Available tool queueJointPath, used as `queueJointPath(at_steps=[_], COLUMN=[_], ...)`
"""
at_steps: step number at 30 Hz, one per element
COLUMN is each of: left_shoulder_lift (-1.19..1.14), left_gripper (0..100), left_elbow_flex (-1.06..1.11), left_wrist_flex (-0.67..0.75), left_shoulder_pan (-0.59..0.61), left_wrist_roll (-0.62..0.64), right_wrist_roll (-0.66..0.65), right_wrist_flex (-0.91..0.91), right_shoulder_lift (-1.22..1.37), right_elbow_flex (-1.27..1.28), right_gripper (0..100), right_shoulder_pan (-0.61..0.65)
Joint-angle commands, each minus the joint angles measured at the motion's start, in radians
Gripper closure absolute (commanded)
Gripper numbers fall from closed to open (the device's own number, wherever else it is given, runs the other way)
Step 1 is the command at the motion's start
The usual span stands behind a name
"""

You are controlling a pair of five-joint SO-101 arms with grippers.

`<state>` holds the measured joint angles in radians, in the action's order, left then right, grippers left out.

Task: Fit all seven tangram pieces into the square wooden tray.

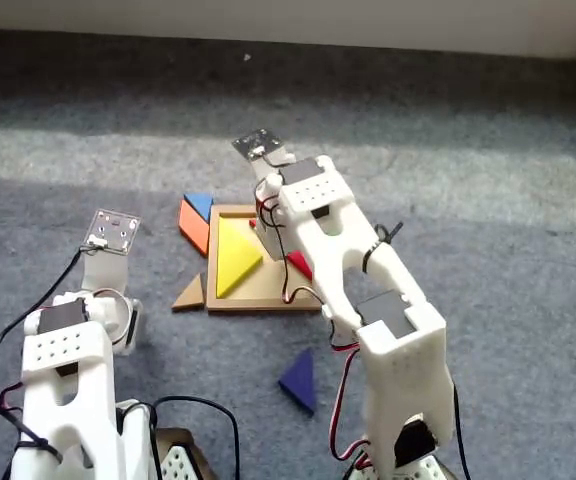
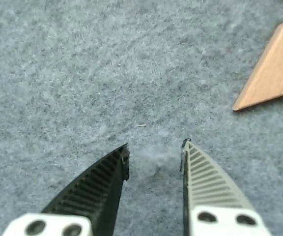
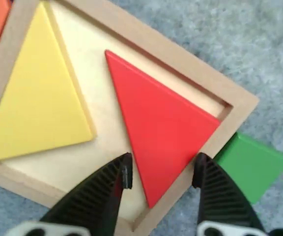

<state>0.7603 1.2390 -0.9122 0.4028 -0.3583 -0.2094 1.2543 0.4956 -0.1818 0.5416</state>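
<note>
Left gripper [image 2: 155, 152]: released. Jaws are spread, one black and one pale, both ribbed, and it hangs over bare carpet holding nothing.
Carpet [image 1: 488, 260]: grey with a short fuzzy pile. We see it under everything.
Tan triangle [image 1: 194, 296]: plain wood with a smooth face. It lies flat on the carpet just outside the tray's left rim, near the left gripper.
Orange piece [image 1: 193, 232]: flat and four-sided, on the carpet against the tray's far-left corner.
Blue triangle [image 1: 200, 205]: small, touching the orange piece on its far side.
Tray [image 1: 248, 303]: square, pale wood, with a raised rim.
Yellow triangle [image 1: 234, 258]: large and matte, lying flat inside the tray at its left side.
Red triangle [image 3: 156, 128]: large, inside the tray along the right rim.
Right gripper [image 3: 162, 169]: jaws closed on one corner of the red triangle. We see it held.
Right arm [image 1: 368, 290]: white body with wires. It blocks the tray's right part in the high view.
Green piece [image 3: 252, 167]: a square-cornered block on the carpet, just outside the tray's rim.
Dark blue triangle [image 1: 300, 380]: on the carpet, well apart from the tray on the near side.
</note>
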Motion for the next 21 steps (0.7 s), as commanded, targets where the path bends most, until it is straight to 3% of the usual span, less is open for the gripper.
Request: queueJointPath(at_steps=[1, 7, 13, 21], left_shoulder_lift=[0.015, 0.015, 0.015, 0.015], left_gripper=[82, 82, 82, 82], left_elbow_flex=[-0.004, -0.004, -0.004, -0.002], left_wrist_flex=[0.014, 0.014, 0.014, 0.014], left_shoulder_pan=[0.010, 0.010, 0.010, 0.010], left_wrist_roll=[-0.005, -0.005, -0.005, -0.005], right_wrist_roll=[0.012, 0.048, 0.038, -0.046], right_wrist_flex=[0.045, 0.019, -0.027, -0.071], right_shoulder_lift=[-0.062, -0.110, -0.105, -0.018], right_elbow_flex=[-0.058, -0.028, -0.028, -0.004], right_gripper=[80.3, 79.1, 66.7, 66.7], right_shoulder_pan=[0.038, 0.050, 0.064, 0.061])
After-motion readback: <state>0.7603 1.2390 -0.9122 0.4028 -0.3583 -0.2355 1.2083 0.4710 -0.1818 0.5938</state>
